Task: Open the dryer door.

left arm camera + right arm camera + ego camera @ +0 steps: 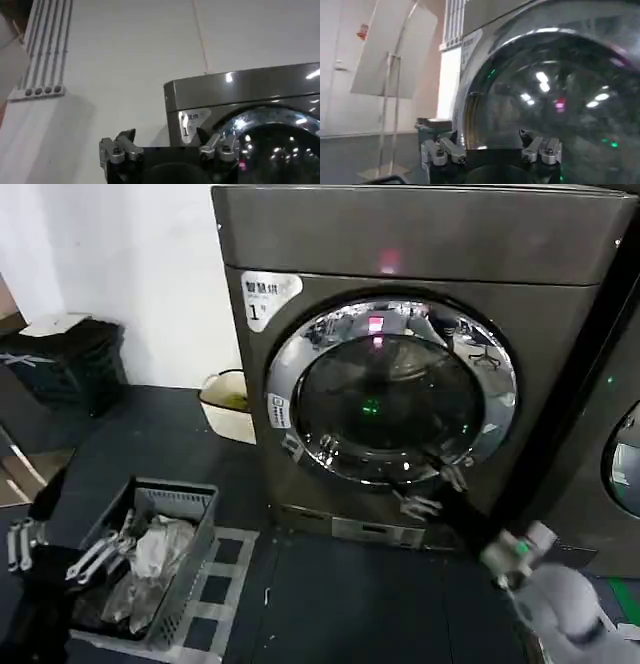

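Dryer (pixel 420 244), dark grey-bronze metal w/ white "1" sticker, stands centre-right on dark floor; door (pixel 392 392) fills most of its front, looks shut flush: wide polished chrome ring, dark tinted glass, round. R gripper (pixel 432 489) sits at door's lower-right rim, jaws apart, touching or just off chrome, can't tell which; L gripper (pixel 22 542) parked low at far left beside a grey mesh basket (pixel 178 502), jaws apart. Judged: door rigid, fairly heavy, hinged and latched, chrome slick and glass breakable, so hook rim edge opposite the hinge and pull steadily, not on the glass.
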Tool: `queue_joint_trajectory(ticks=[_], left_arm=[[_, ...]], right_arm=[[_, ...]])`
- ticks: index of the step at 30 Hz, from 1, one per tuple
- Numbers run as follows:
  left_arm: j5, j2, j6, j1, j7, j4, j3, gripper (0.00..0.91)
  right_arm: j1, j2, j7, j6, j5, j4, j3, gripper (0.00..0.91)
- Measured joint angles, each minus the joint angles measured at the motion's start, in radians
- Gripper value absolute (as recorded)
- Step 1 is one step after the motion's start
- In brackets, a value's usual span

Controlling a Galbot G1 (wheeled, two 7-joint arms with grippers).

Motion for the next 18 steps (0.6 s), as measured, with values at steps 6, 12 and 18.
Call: queue_joint_trajectory(ticks=[6, 12, 18], left_arm=[[0.0, -0.003, 0.006, 0.003, 0.009, 0.002, -0.004, 0.907], [0.0, -0.007, 0.017, 0.008, 0.018, 0.002, -0.005, 0.907], [0.002, -0.006, 0.048, 0.014, 0.044, -0.005, -0.012, 0.907]], right_arm=[[0.193, 0.051, -0.002, -0.045, -0.018, -0.117, -0.171, 0.907], [0.32, 0.111, -0.047, -0.03, -0.021, -0.222, -0.264, 0.907], [0.401, 0.175, -0.051, -0.023, -0.045, -0.308, -0.315, 0.907]])
